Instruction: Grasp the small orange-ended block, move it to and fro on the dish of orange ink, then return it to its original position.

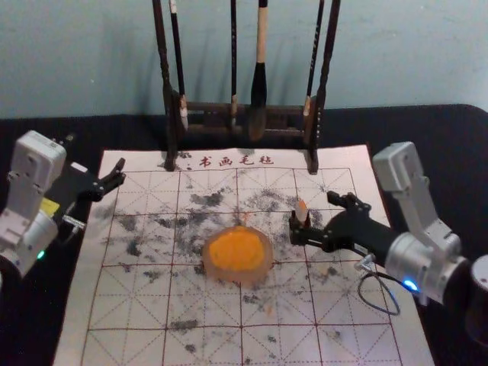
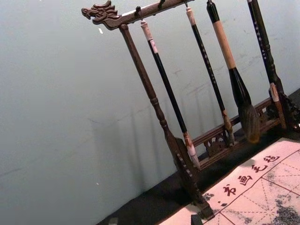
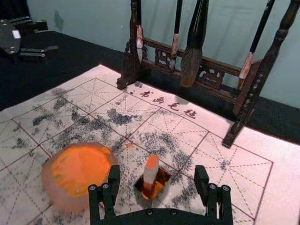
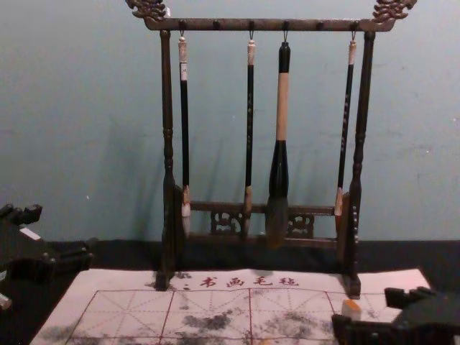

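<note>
While the block (image 3: 150, 174) is flanked by the widely spread right gripper (image 3: 157, 171), its likely light, stiff body is best pinched midway; the left gripper (image 1: 96, 152) is parked wide.

Right pincer (image 1: 313, 210): jaws parted, wrist (image 1: 415, 263) outboard to its right. Left pincer (image 1: 96, 152): jaws also parted, positioned well apart, left of the right pincer.

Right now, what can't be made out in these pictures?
- Chest view: lower end of the block, hidden by the right pincer.
- Head view: tops of brushes, cut off by the top edge.
- Head view: near edge of the mat, cut off below.
- Left wrist view: lettering on the handles, too small.
</note>
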Controlling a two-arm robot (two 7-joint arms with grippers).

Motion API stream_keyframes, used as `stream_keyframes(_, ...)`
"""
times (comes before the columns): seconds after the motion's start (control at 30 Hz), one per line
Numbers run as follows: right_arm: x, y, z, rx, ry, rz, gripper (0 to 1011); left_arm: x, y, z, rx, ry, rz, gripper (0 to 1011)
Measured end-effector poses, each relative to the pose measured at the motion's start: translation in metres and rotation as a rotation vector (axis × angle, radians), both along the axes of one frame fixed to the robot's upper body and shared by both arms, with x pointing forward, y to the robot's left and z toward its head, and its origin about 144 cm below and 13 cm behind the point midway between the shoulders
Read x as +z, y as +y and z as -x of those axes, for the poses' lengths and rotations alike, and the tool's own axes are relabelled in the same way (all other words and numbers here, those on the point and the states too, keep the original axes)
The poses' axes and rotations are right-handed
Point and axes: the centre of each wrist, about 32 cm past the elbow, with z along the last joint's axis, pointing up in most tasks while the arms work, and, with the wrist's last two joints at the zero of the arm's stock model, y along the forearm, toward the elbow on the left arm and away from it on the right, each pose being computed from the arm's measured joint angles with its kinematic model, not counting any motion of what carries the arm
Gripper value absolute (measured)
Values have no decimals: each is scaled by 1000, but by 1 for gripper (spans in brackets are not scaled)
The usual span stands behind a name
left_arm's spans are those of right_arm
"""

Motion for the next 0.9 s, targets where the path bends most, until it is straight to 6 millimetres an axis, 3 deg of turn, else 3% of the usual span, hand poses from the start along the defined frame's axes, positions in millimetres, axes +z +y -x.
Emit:
stream_keyframes(0.37,1,22,-15,-34,38,-7,1002,0,0,0,0,0,0,1001)
stream_keyframes(0.9,4,32,-22,-33,63,24,1002,0,0,0,0,0,0,1001)
